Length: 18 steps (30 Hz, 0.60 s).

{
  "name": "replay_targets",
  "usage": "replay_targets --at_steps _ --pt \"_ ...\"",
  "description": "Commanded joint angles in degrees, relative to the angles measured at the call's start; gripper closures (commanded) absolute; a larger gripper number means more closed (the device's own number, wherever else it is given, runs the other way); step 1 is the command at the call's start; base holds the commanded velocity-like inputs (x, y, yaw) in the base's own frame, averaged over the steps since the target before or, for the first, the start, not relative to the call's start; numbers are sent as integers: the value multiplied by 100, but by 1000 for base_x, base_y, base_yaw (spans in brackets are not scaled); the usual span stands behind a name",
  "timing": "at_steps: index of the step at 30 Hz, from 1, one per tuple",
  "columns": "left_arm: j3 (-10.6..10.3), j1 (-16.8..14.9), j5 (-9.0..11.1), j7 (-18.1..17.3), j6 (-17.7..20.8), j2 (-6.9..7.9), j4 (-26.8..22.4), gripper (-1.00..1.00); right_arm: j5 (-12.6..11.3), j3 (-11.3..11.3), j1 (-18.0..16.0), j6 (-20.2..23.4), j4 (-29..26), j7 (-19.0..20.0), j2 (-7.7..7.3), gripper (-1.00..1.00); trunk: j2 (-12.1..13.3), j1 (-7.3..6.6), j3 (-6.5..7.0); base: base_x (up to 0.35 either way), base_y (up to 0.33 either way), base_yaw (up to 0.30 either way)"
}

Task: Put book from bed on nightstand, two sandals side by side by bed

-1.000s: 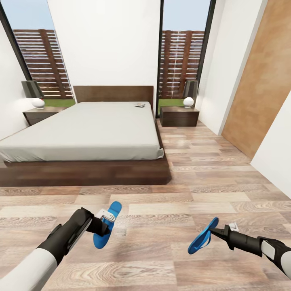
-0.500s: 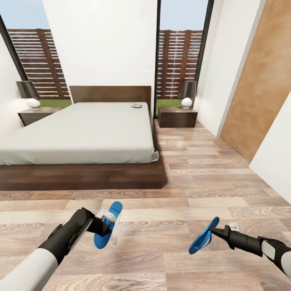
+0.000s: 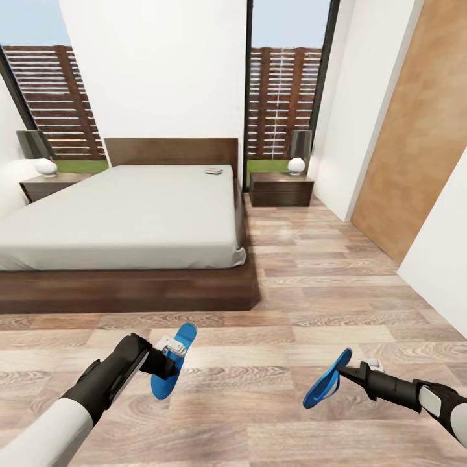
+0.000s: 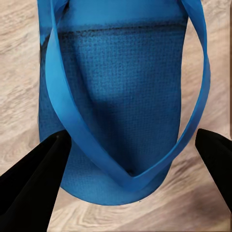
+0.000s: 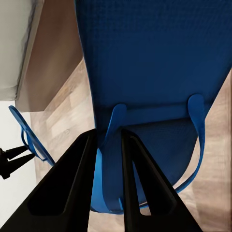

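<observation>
Meanwhile, comparing the head view with one second ago: the bed (image 3: pixel 123 220), both nightstands and the windows have all slid toward the left of the frame and slightly downward, while my two arms sit in the same lower corners. I read that as base or head motion, a small turn or drift to the right, not movement of the furniture.

Left gripper (image 3: pixel 170 348), lower left of the head view, is clamped on the left sandal (image 3: pixel 170 370), which hangs above the wood floor (image 3: pixel 324 298). In the left wrist view the fingers (image 4: pixel 34 179) look spread wide beside the strap (image 4: pixel 77 130), so I trust the head view only loosely here.

Right gripper (image 3: pixel 342 371), lower right, pinches the right sandal (image 3: pixel 326 380); the right wrist view shows its fingers (image 5: pixel 72 179) closed on a strap.

The book (image 3: pixel 213 171) lies at the far right corner of the mattress, upper centre of frame, near the right nightstand (image 3: pixel 281 189). The left nightstand (image 3: pixel 45 186) sits at the far left edge.

Judgement: both sandals are in hand and neither is placed yet; the shift opens up floor on the bed's right side, a plausible drop zone.
</observation>
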Motion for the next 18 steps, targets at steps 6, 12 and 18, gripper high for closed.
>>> replay_targets --at_steps 6,12,18 --pt "-14 -5 -20 -25 20 3 -8 100 -73 26 -9 65 17 37 1 100 -3 0 -6 167 -181 0" --pt "-14 -5 -20 -25 20 2 -8 100 -78 26 -9 63 17 31 3 100 -3 0 -6 167 -181 0" --pt "-14 -5 -17 -25 20 -5 -8 100 -78 26 -9 63 17 -17 9 100 -3 0 -6 167 -181 0"
